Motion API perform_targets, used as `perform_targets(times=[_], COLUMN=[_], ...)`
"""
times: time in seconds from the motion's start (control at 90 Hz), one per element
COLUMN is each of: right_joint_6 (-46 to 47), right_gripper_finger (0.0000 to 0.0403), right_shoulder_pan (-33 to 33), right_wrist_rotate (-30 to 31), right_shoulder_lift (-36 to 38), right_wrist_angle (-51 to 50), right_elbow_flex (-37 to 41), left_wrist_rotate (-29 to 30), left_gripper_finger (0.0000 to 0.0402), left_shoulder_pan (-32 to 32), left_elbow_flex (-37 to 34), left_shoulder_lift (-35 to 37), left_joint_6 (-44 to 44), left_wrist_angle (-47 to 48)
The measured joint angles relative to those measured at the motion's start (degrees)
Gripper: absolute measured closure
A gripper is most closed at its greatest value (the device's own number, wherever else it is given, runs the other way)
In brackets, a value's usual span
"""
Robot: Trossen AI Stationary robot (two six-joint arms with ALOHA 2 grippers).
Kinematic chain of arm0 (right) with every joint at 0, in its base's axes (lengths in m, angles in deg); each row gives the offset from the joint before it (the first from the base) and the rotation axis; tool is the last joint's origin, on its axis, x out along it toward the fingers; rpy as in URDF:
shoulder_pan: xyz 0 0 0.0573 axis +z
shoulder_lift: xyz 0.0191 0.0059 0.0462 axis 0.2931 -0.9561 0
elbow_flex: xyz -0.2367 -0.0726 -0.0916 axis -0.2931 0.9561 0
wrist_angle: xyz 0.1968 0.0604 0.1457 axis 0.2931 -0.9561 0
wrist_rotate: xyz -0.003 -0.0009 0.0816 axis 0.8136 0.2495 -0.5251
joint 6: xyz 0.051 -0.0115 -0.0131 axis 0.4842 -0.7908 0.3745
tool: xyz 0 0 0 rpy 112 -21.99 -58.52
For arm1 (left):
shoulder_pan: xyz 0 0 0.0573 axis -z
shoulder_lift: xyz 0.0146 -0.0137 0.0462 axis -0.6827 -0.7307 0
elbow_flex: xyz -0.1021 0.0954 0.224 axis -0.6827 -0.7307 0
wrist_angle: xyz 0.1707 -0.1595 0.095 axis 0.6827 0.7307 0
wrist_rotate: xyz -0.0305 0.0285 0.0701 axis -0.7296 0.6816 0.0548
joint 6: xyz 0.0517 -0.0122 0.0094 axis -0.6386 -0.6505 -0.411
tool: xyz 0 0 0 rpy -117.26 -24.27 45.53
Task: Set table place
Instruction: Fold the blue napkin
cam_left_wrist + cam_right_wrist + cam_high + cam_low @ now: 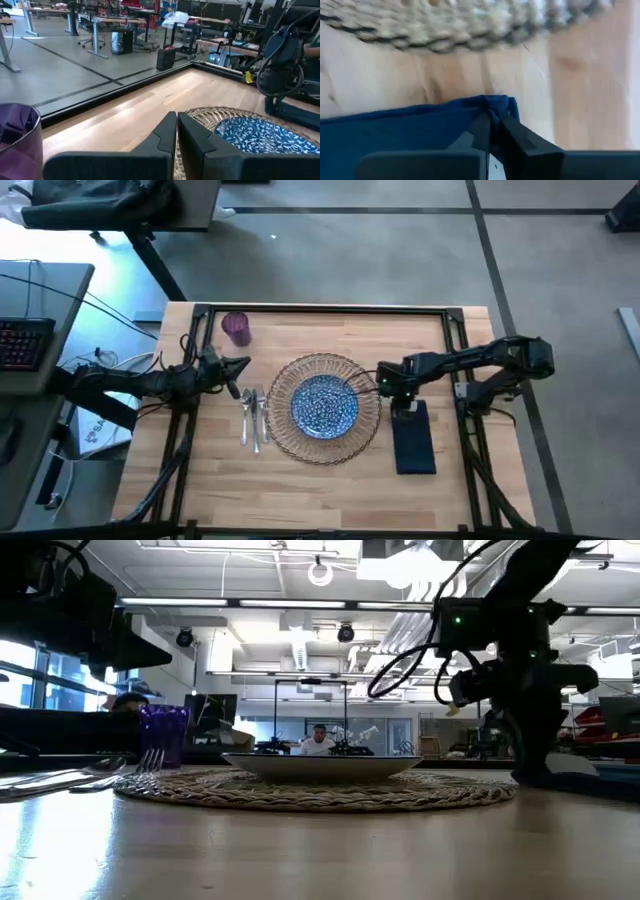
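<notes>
The left gripper (243, 365) is seen clenched on nothing, hovering near the table's (200, 500) left edge, between the purple cup (236, 327) and the cutlery (252, 416). That cutlery is laid just left of the wicker charger (366, 430), at the table's middle, on which the blue-patterned plate (325, 405) is centred. Right of the charger, the navy napkin (413, 440) is spread flat, and its far corner is pinched by the right gripper (491, 131), lowered onto it.
</notes>
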Motion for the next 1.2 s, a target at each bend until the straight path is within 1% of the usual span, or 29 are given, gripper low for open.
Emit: perform_targets(times=[0.078, 0.189, 0.233, 0.333, 0.367, 0.4, 0.433, 0.511, 0.578, 0.656, 0.711, 0.844, 0.922, 1.022, 1.067, 1.133, 1.2], right_joint_6=[0.3, 2.95, 4.98, 10.29, 11.61, 12.12, 12.2, 12.9, 15.96, 19.52, 20.6, 24.69, 28.39, 33.53, 36.05, 39.38, 41.64], right_gripper_finger=[0.0401, 0.0402, 0.0402, 0.0402, 0.0402, 0.0402, 0.0403, 0.0403, 0.0403, 0.0403, 0.0403, 0.0403, 0.0403, 0.0403, 0.0403, 0.0403, 0.0402], right_shoulder_pan=[0.34, 0.72, 0.77, 0.76, 0.85, 1.23, 1.52, 2.71, 4.56, 7.1, 8.62, 11.64, 15.1, 21.04, 23.7, 28.05, 31.75], right_wrist_rotate=[5.11, 15.07, 20.76, 37.45, 41.99, 45.03, 46.28, 45.66, 44.13, 40.75, 36.23, 21.56, 15.39, 8.27, 6.7, 6.14, 6.05], right_shoulder_lift=[1.91, 5.23, 6.5, 8.47, 9.06, 9.56, 10.11, 10.64, 10.68, 10.68, 10.66, 10.68, 10.68, 10.65, 10.64, 10.59, 10.21], right_wrist_angle=[-6.76, -13.63, -15.12, -17.61, -17.72, -17.77, -17.79, -18.01, -20.07, -21.81, -21.41, -16.22, -9.82, 1.74, 7.34, 15.76, 22.14], right_elbow_flex=[-4.85, -13.64, -17.44, -25.6, -27.75, -29.55, -30.94, -32.26, -31.6, -29.71, -27.8, -21.46, -14.93, -5.26, -1.39, 3.7, 7.37], left_wrist_rotate=[0.01, 0.19, 0.24, 0.22, 0.26, 0.31, 0.28, 0.2, 0.16, 0.15, 0.13, 0.1, 0.04, 0.02, 0.02, 0.02, 0.02], left_gripper_finger=[0.0402, 0.0402, 0.0402, 0.0402, 0.0402, 0.0402, 0.0402, 0.0402, 0.0402, 0.0402, 0.0402, 0.0402, 0.0402, 0.0402, 0.0402, 0.0402, 0.0402], left_shoulder_pan=[0.0, 0.02, 0.0, 0.01, 0.01, 0.01, 0.01, 0.02, 0.02, 0.0, 0.0, 0.0, 0.02, 0.02, 0.01, 0.02, 0.02], left_elbow_flex=[0.0, -0.02, -0.02, -0.02, -0.02, -0.02, -0.02, -0.02, -0.02, -0.02, -0.02, -0.02, -0.02, -0.02, -0.02, -0.02, -0.02], left_shoulder_lift=[-0.02, -0.04, -0.22, -0.22, -0.22, -0.22, -0.18, -0.22, -0.27, -0.26, -0.28, -0.28, -0.26, -0.27, -0.26, -0.28, -0.27], left_joint_6=[0.01, 0.0, 0.0, -0.01, -0.02, -0.02, -0.02, -0.04, -0.04, -0.02, -0.06, -0.05, -0.09, -0.08, -0.09, -0.06, -0.11], left_wrist_angle=[-0.34, -0.66, -1.09, -0.96, -0.95, -0.92, -0.76, -1.07, -0.75, -0.66, -0.59, -0.49, -0.55, -0.5, -0.52, -0.49, -0.53])
